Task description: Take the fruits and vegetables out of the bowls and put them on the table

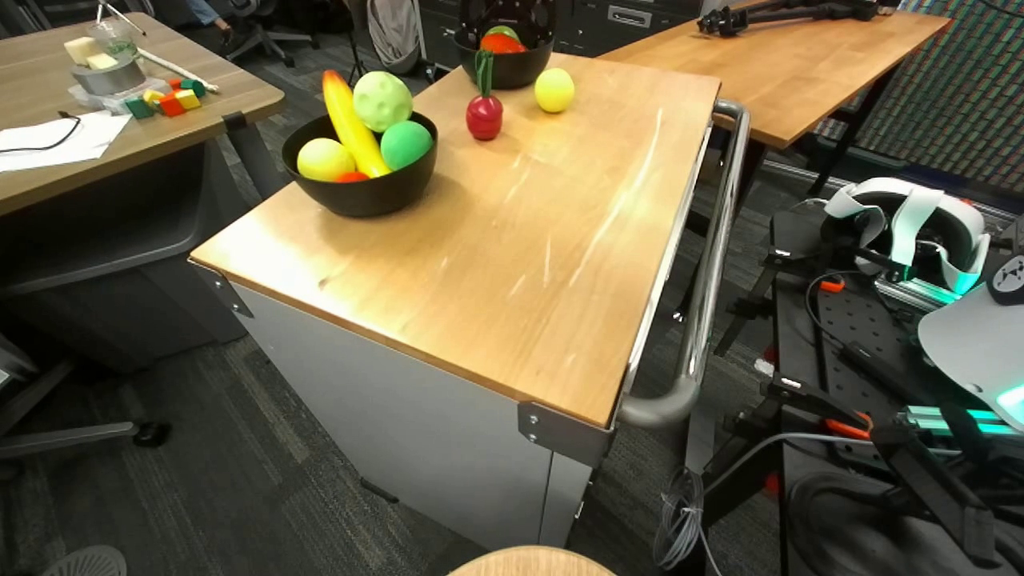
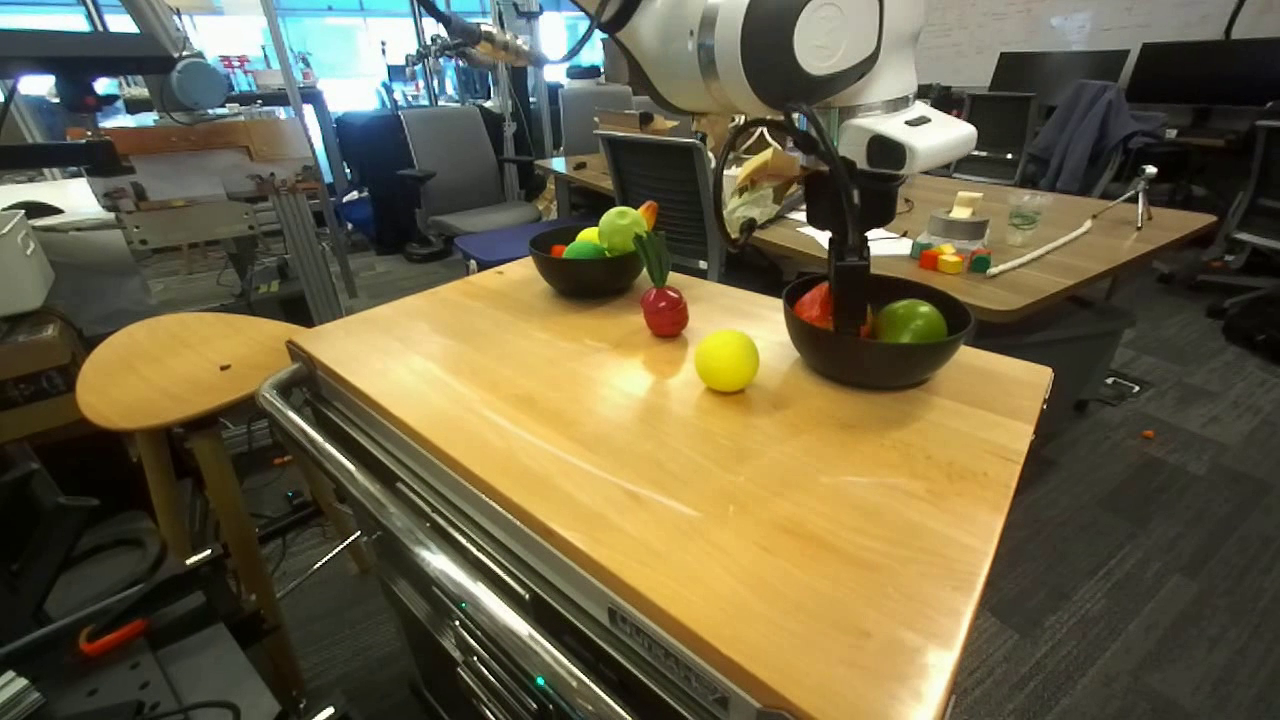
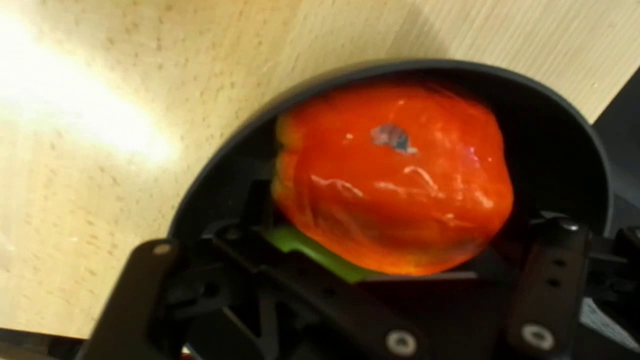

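My gripper reaches into a black bowl, jaws wide, one finger at each end of a red-orange pepper; no firm grip shows. A green fruit shares that bowl, partly hidden by my gripper in the wrist view. The farther black bowl holds a banana, a pale green fruit, a green ball, a yellow fruit and an orange-red piece. On the table sit a red radish-like vegetable with green leaves and a yellow ball.
A metal bar handle runs along one table side. A round wooden stool stands near a corner. Behind the bowls, a desk carries tape, small coloured blocks and papers. The bowl wall surrounds my fingers closely.
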Controlling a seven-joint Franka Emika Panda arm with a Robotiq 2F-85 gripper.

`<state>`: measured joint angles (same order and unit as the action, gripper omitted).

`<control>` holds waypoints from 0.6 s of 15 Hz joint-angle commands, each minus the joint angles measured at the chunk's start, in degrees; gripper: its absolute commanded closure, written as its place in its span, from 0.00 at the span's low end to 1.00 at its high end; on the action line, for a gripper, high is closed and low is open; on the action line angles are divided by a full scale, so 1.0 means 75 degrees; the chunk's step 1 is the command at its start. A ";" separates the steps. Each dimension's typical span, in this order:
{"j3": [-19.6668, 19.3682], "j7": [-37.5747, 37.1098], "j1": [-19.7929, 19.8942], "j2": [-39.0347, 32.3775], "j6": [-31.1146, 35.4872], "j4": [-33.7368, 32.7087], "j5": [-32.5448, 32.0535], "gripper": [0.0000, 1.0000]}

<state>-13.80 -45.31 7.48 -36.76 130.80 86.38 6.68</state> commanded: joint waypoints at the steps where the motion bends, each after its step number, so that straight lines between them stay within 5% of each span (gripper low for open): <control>1: -0.0234 -0.0456 -0.0092 -0.0304 -0.0156 -0.0373 -0.0381 0.27; 9: 0.0009 -0.0187 0.0242 0.0485 -0.0129 0.0015 0.0052 0.33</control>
<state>-14.61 -48.00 8.20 -37.21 130.61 85.33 5.69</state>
